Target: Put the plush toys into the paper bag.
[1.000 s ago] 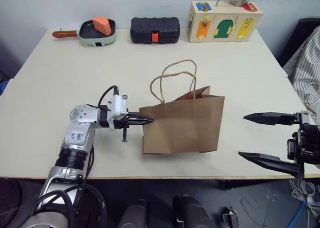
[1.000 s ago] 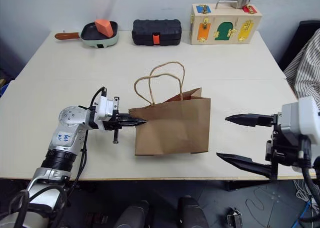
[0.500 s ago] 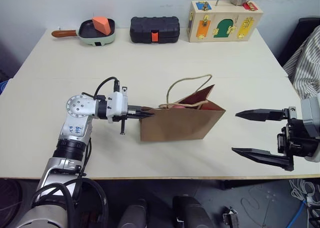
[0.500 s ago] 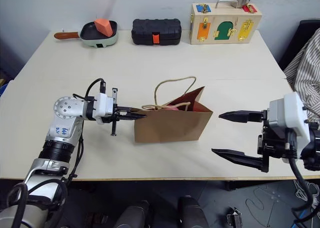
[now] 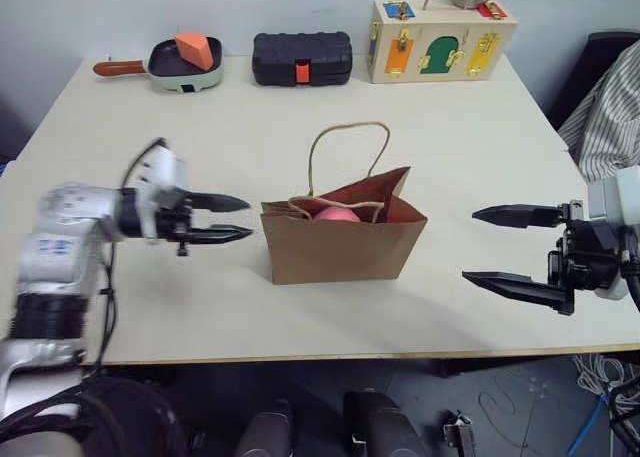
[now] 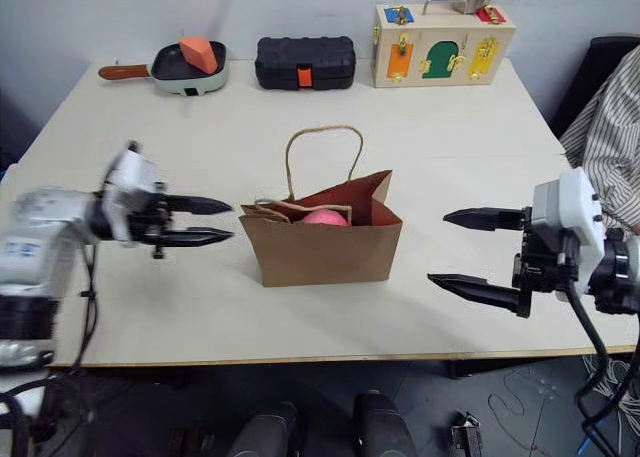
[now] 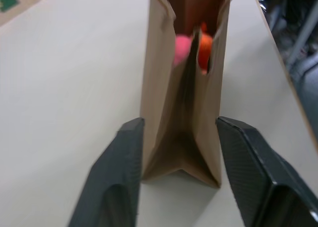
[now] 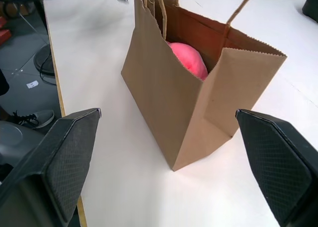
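Left gripper [image 5: 240, 219] lets go and pulls back, jaws parted and empty, paper bag [image 5: 340, 245] now upright mid-table with pink toy [image 8: 189, 59] inside, right gripper [image 5: 500, 247] wide open, empty.

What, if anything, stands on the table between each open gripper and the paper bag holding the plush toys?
Nothing visible does. The paper bag stands upright with the pink plush toy inside. Only bare table lies between it and the open left gripper, and likewise the open right gripper.
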You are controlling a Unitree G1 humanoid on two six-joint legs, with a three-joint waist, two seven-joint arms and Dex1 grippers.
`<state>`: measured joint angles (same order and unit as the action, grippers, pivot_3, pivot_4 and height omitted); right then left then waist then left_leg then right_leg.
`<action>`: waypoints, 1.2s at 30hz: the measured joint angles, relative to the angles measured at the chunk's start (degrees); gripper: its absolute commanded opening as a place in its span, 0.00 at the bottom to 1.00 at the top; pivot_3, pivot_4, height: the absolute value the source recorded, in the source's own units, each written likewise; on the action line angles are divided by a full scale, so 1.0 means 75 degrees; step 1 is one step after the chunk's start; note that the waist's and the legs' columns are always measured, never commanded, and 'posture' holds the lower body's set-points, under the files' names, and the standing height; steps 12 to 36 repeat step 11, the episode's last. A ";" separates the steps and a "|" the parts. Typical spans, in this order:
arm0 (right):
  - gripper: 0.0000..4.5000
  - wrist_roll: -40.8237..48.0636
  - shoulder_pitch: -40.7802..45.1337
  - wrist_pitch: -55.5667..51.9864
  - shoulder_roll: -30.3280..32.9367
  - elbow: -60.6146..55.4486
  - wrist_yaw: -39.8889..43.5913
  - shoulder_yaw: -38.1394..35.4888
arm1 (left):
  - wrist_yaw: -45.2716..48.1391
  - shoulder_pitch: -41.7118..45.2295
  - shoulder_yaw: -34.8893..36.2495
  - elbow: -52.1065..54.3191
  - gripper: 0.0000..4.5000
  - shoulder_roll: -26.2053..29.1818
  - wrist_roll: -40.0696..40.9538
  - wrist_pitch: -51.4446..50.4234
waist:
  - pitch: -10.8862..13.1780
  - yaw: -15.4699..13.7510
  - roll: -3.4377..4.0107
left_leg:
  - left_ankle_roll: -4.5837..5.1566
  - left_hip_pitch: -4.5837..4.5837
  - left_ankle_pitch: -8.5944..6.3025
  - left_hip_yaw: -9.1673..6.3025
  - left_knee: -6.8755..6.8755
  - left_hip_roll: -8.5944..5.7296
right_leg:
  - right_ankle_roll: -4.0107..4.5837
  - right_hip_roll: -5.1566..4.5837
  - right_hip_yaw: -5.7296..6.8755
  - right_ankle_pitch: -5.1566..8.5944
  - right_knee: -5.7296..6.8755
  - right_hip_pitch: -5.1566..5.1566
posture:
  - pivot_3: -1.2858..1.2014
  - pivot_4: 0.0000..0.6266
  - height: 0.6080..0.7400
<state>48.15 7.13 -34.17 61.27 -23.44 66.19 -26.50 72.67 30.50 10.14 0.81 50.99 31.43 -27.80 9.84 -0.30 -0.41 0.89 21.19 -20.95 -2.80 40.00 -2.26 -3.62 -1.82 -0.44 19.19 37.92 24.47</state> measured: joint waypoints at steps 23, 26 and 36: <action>1.00 -0.0644 0.1241 0.0587 0.0654 0.1944 0.1822 0.0759 | 0.0347 -0.2954 0.3430 0.1372 0.99 0.2080 0.0906 -0.2139 | 0.0015 0.0003 0.0026 | 0.0000 -0.0004 -0.0003 0.0003 -0.0013 -0.0001 | 0.0007 -0.0005 0.0002 0.0003 -0.0013 0.0000 | 0.52 0.24 1.00; 1.00 -0.0644 0.1241 0.0587 0.0654 0.1944 0.1822 0.0759 | 0.0347 -0.2954 0.3430 0.1372 0.99 0.2080 0.0906 -0.2139 | 0.0015 0.0003 0.0026 | 0.0000 -0.0004 -0.0003 0.0003 -0.0013 -0.0001 | 0.0007 -0.0005 0.0002 0.0003 -0.0013 0.0000 | 0.52 0.24 1.00; 1.00 -0.0644 0.1241 0.0587 0.0654 0.1944 0.1822 0.0759 | 0.0347 -0.2954 0.3430 0.1372 0.99 0.2080 0.0906 -0.2139 | 0.0015 0.0003 0.0026 | 0.0000 -0.0004 -0.0003 0.0003 -0.0013 -0.0001 | 0.0007 -0.0005 0.0002 0.0003 -0.0013 0.0000 | 0.52 0.24 1.00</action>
